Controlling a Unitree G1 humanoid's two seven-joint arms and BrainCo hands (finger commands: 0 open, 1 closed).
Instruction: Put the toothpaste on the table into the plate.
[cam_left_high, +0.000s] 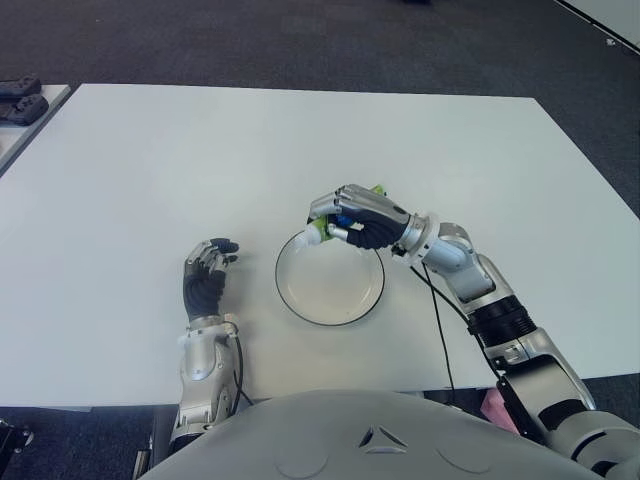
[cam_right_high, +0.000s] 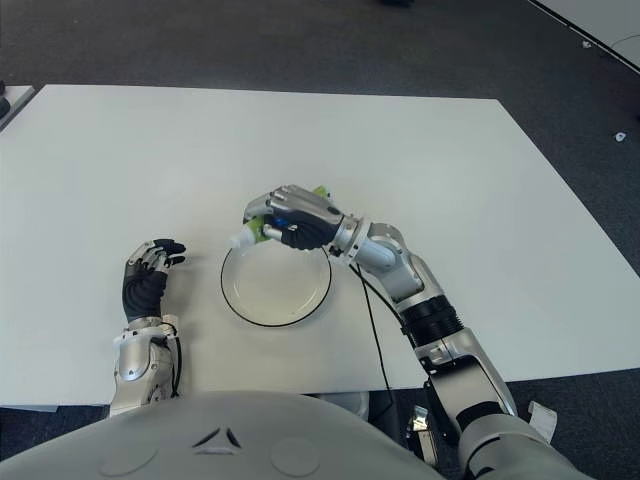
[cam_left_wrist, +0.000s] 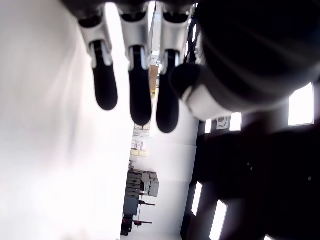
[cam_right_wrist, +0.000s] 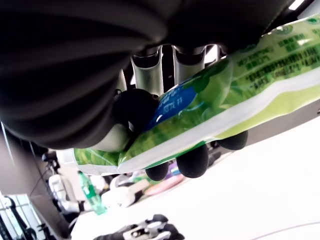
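My right hand (cam_left_high: 352, 220) is curled around a green and white toothpaste tube (cam_right_wrist: 215, 102), holding it above the far rim of the round white plate (cam_left_high: 330, 295). The tube's white cap (cam_left_high: 312, 236) points left, and its green tail (cam_left_high: 379, 190) sticks out behind the hand. In the right wrist view the fingers (cam_right_wrist: 192, 161) wrap under the tube. My left hand (cam_left_high: 207, 272) shows to the left of the plate, holding nothing, its fingers (cam_left_wrist: 137, 97) loosely extended.
The white table (cam_left_high: 200, 160) stretches wide around the plate. A dark object (cam_left_high: 20, 100) lies on a second surface at the far left edge. A black cable (cam_left_high: 440, 320) runs along my right forearm.
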